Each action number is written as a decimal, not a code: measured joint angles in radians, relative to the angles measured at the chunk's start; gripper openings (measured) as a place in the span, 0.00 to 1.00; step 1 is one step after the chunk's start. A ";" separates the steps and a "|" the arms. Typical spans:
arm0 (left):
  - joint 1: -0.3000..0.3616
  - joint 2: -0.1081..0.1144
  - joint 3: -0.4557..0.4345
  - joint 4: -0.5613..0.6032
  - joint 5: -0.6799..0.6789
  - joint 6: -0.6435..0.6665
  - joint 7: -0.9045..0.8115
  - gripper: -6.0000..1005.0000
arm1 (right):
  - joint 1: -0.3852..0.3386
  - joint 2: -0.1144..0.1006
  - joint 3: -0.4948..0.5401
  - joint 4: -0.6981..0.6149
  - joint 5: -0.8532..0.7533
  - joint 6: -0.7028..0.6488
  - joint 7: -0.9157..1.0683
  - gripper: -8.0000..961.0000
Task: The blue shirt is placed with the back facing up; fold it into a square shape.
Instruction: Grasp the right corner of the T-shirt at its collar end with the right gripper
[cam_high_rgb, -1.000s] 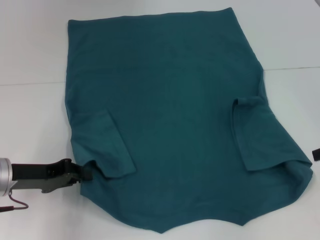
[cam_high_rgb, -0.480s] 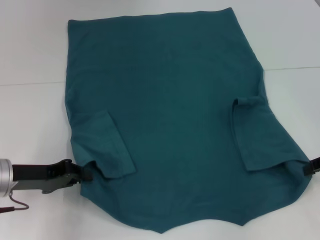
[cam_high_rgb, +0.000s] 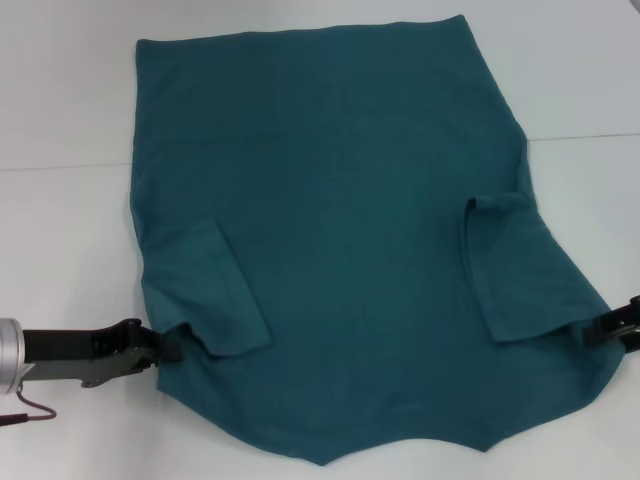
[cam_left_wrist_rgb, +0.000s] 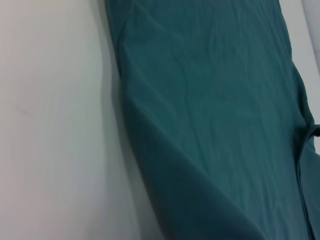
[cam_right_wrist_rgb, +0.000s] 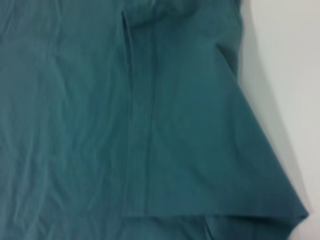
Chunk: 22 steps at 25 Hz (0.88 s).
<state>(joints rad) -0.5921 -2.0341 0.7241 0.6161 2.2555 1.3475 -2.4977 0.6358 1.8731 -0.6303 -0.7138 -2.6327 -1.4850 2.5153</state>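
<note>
Teal knit, the blue shirt (cam_high_rgb: 340, 230) lies flat on the white table (cam_high_rgb: 60, 230), sleeves folded in. Right gripper (cam_high_rgb: 598, 331) has advanced to the 4 o'clock shoulder; left gripper (cam_high_rgb: 170, 350) remains at 8 o'clock. Finger state: left nearly closed, right cannot tell. Judgement: grasp imminent.

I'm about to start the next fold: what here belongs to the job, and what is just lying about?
Job:
- shirt, spread flat, both sleeves folded in
- left hand, at the shirt's near left edge
- right hand, at its near right edge

Lying about:
- nothing loose; only the white table
</note>
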 joint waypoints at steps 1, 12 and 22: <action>0.000 0.000 0.000 0.000 0.001 -0.002 0.000 0.07 | 0.005 0.000 0.000 0.012 -0.001 0.007 -0.001 0.66; 0.000 0.000 0.000 -0.001 0.001 -0.008 -0.003 0.07 | 0.027 0.002 -0.002 0.021 -0.001 0.015 -0.011 0.65; 0.001 0.002 0.000 -0.001 0.001 -0.008 -0.003 0.07 | 0.030 0.001 -0.014 0.027 -0.004 0.018 -0.024 0.26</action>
<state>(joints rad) -0.5909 -2.0325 0.7240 0.6151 2.2563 1.3391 -2.5004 0.6657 1.8745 -0.6446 -0.6872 -2.6372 -1.4669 2.4916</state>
